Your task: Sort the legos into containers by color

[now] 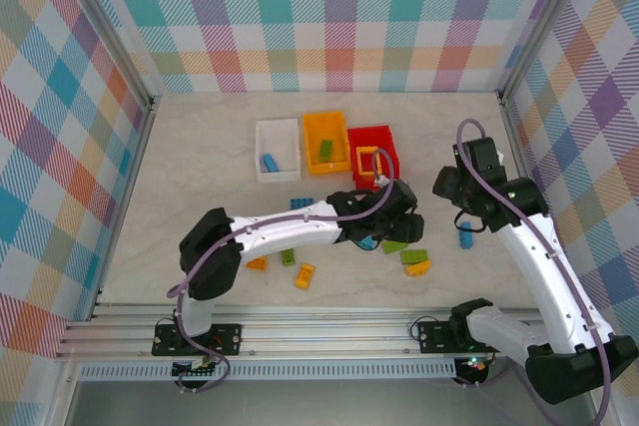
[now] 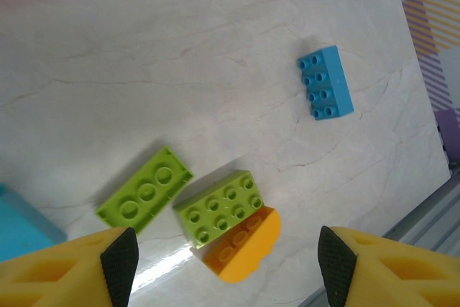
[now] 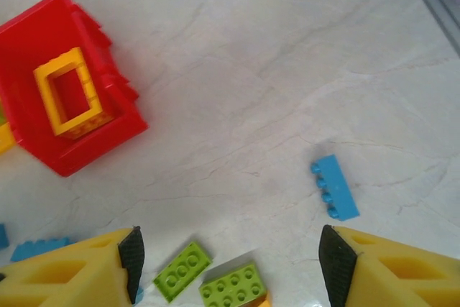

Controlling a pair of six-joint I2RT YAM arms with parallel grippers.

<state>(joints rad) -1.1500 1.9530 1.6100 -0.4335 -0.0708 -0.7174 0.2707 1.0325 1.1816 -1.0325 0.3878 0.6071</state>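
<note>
The white bin holds a blue brick. A green brick lies in the orange bin. The red bin holds the yellow frame. My left gripper is open above a flat green brick, a green brick and the orange brick beside it. My right gripper is open and hovers right of the red bin. A blue brick lies alone to the right.
Loose bricks lie near the front: blue, orange, green, yellow. Another blue piece lies beside my left finger. Checked walls close in the table; a metal rail runs along its near edge.
</note>
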